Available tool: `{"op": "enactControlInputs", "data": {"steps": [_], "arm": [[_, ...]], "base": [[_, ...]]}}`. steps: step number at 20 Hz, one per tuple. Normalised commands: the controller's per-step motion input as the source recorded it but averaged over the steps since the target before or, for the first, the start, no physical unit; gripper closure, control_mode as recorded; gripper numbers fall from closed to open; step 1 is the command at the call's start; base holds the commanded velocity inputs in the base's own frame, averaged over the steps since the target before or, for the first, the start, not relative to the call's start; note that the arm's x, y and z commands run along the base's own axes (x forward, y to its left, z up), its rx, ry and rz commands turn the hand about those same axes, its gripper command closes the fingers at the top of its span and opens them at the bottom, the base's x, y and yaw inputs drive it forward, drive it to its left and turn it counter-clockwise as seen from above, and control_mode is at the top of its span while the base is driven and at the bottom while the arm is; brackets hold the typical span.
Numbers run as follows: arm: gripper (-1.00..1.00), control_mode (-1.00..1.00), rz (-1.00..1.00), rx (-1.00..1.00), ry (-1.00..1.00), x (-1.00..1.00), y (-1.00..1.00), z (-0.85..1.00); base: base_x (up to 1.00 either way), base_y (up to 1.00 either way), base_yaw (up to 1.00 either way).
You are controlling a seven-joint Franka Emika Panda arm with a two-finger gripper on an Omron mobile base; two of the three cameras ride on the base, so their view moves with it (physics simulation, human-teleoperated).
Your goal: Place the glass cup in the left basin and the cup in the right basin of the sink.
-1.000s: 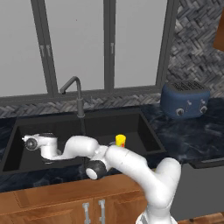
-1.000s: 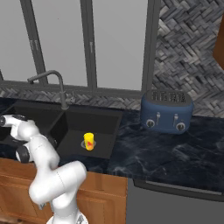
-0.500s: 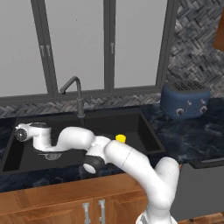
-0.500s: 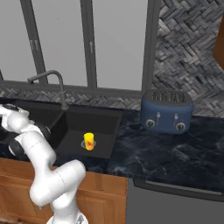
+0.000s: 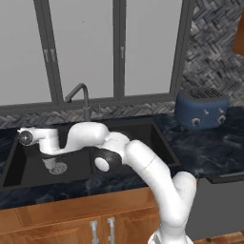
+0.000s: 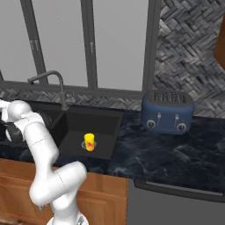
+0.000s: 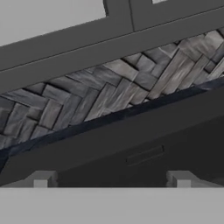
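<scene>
Item: my end effector (image 7: 112,179), wide open, empty, over left basin (image 5: 28,167). Cup (image 6: 89,142) standing in right basin (image 6: 105,132), delivered.

Dark marbled counter (image 6: 145,154) over wooden cabinets (image 5: 62,219), black sink (image 5: 157,126) set into it, blue toaster (image 6: 167,111) stood on it right of the sink, near the herringbone wall (image 6: 193,57).

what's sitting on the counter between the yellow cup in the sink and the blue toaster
Nothing: in the right base view, bare dark counter separates the cup in the right basin from the toaster.
</scene>
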Motion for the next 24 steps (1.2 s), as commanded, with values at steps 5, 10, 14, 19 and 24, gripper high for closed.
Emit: {"op": "enactControlInputs", "data": {"steps": [5, 10, 14, 19, 24], "arm": [[-1.0, -1.0, 0.16, 0.24, 0.01, -0.19, -0.64, 0.03], [-1.0, -1.0, 0.17, 0.13, 0.0, -0.23, -0.7, 0.07], [-1.0, -1.0, 0.21, 0.02, 0.0, -0.13, -0.58, 0.01], [-1.0, -1.0, 0.25, 0.0, 0.03, -0.07, -0.32, 0.0], [-1.0, -1.0, 0.26, 0.0, 0.08, -0.2, -0.17, 0.0]], "base": [[0.0, 0.0, 0.0], [0.0, 0.0, 0.0], [0.0, 0.0, 0.0], [0.0, 0.0, 0.0], [0.0, 0.0, 0.0]]}}
